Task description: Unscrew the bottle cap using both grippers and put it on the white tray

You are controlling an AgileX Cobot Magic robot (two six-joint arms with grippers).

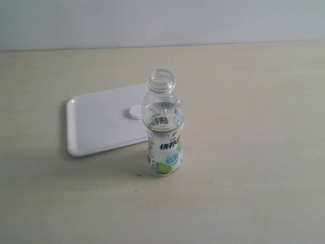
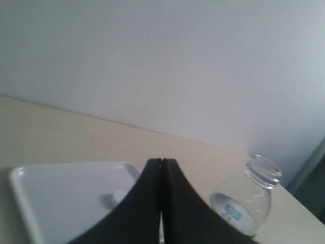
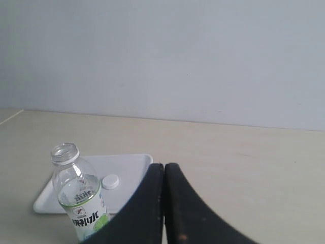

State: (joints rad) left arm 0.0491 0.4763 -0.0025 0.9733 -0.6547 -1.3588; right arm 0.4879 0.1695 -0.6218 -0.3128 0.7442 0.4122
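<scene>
The clear bottle [image 1: 164, 127] with its lime label stands upright and uncapped on the table, just in front of the white tray [image 1: 96, 127]. The white bottle cap [image 1: 135, 112] lies on the tray close to the bottle's neck. Neither gripper shows in the exterior view. In the left wrist view my left gripper [image 2: 162, 161] is shut and empty, with the tray [image 2: 56, 198] and bottle [image 2: 244, 206] beyond it. My right gripper [image 3: 164, 165] is shut on nothing; its view shows the bottle [image 3: 78, 195], the cap [image 3: 110, 181] and the tray [image 3: 127, 170] off to one side.
A pale wooden table [image 1: 254, 152] spreads around the tray and bottle, with a plain light wall [image 1: 162, 20] behind its far edge.
</scene>
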